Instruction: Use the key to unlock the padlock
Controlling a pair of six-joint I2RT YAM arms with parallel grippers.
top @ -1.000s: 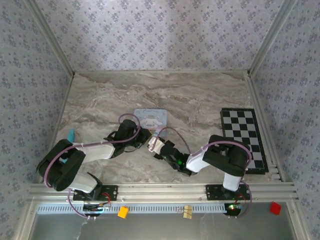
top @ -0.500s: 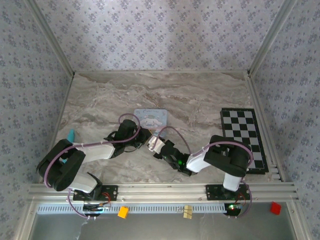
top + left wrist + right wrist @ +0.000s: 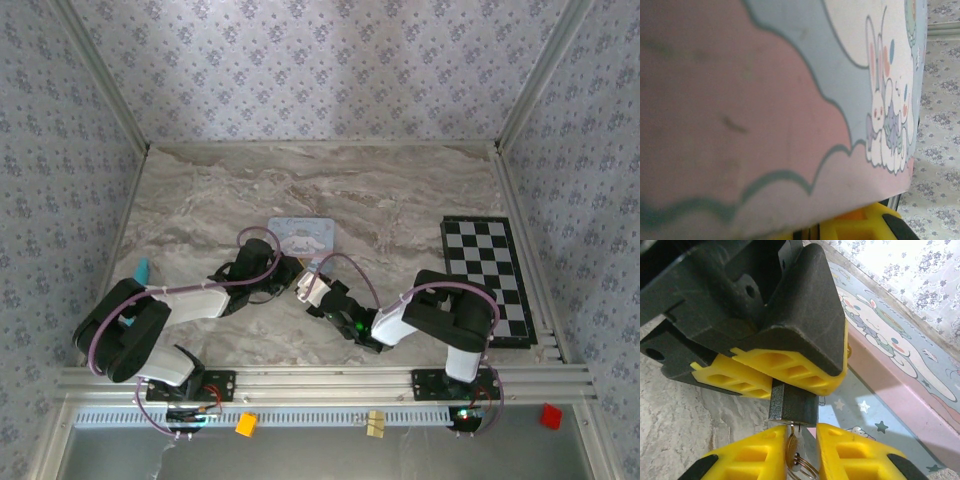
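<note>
In the right wrist view the black squarish padlock (image 3: 792, 402) hangs from the yellow fingers of my left gripper (image 3: 771, 381), which is shut on its upper part and hides the shackle. The slim metal key (image 3: 791, 447) sticks up into the padlock's underside, with a wire ring on its head. My right gripper (image 3: 802, 455) sits just below, narrowly open around the key. The key rests against the left finger (image 3: 747, 455), with a gap to the other finger. From above, both grippers (image 3: 298, 282) meet just in front of the tin.
The light-blue cartoon tin (image 3: 300, 238) lies directly behind the grippers, and its side (image 3: 790, 100) is pressed close in the left wrist view. A chessboard (image 3: 487, 280) lies at the right edge. A small teal object (image 3: 143, 270) sits at the far left.
The right arm has crept very slightly left toward the left gripper. The left arm holds still.
</note>
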